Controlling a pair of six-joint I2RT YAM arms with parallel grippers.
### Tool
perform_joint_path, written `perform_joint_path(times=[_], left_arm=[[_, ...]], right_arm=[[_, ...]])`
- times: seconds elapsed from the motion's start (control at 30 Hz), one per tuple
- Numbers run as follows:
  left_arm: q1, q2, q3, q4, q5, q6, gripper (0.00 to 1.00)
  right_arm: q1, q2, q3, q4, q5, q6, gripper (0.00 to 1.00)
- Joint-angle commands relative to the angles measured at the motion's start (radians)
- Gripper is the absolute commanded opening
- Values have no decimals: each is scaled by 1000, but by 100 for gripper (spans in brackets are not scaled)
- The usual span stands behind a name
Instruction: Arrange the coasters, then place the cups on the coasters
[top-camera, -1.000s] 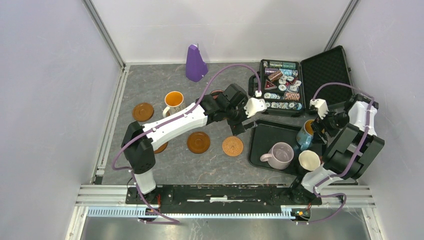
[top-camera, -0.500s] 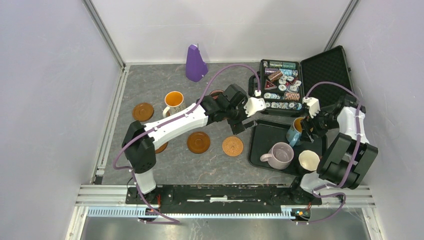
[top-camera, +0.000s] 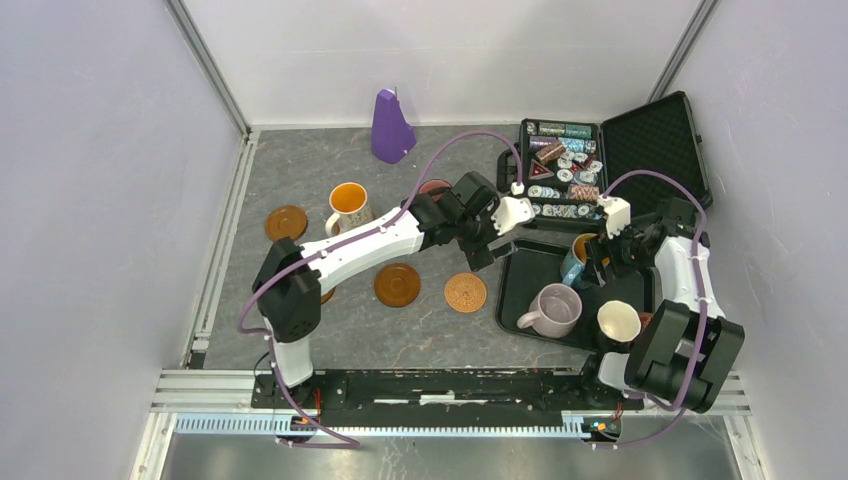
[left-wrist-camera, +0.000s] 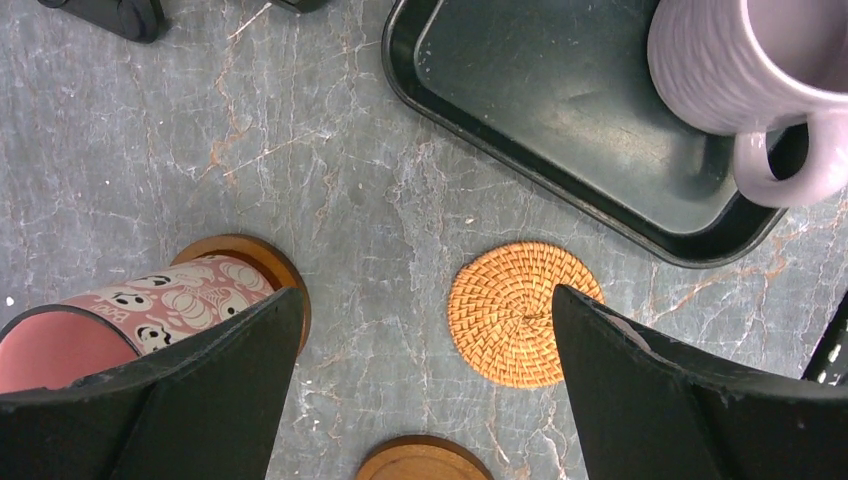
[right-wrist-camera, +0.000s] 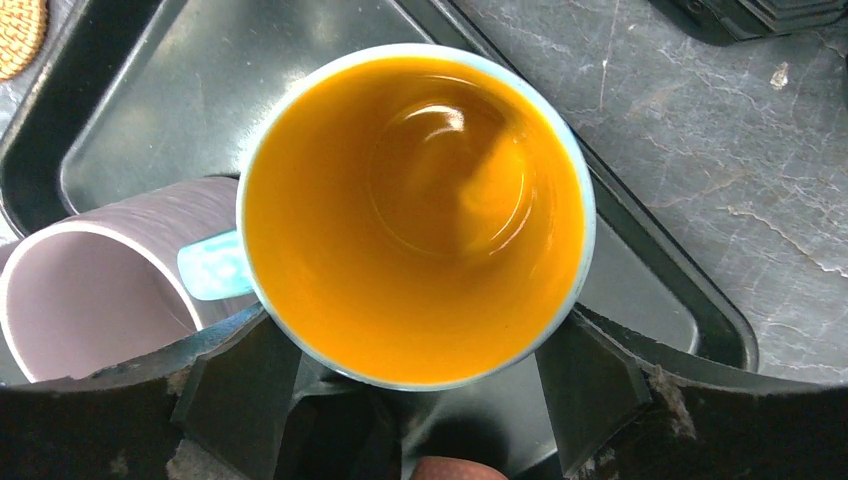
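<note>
My right gripper (top-camera: 592, 255) is shut on the blue cup (top-camera: 580, 258) with the yellow inside (right-wrist-camera: 415, 215), held tilted over the black tray (top-camera: 525, 265); its fingers (right-wrist-camera: 590, 375) press the cup's two sides. A lilac cup (top-camera: 555, 308) and a white cup (top-camera: 618, 322) stand in the tray. My left gripper (left-wrist-camera: 425, 300) hangs open over bare table, between the pink cup (left-wrist-camera: 150, 305) on a brown coaster (left-wrist-camera: 270, 265) and the woven orange coaster (left-wrist-camera: 520, 312). More brown coasters (top-camera: 397, 284) (top-camera: 286, 222) lie to the left. The white cup with the orange inside (top-camera: 348, 203) stands behind them.
An open black case of poker chips (top-camera: 565, 180) lies behind the tray. A purple cone-shaped object (top-camera: 392, 128) stands at the back. Metal rails run along the table's left and near edges. White walls close in the sides.
My right arm has carried the blue cup leftward over the tray, from its right side towards its back left. The left arm has barely shifted and stays open.
</note>
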Motion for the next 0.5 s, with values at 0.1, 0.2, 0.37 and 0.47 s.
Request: perform_joint_path(times=[0.1, 0.2, 0.37, 0.47], left_arm=[[3, 33, 31, 61, 15, -79, 100], [3, 48, 42, 65, 31, -90, 100], [2, 72, 59, 66, 54, -95, 100], [2, 82, 62, 71, 63, -101, 100]], right_arm=[[50, -31, -71, 138, -25, 174, 85], [56, -38, -79, 160, -39, 224, 85], [92, -42, -92, 186, -85, 284, 85], [115, -40, -96, 194, -99, 306, 85]])
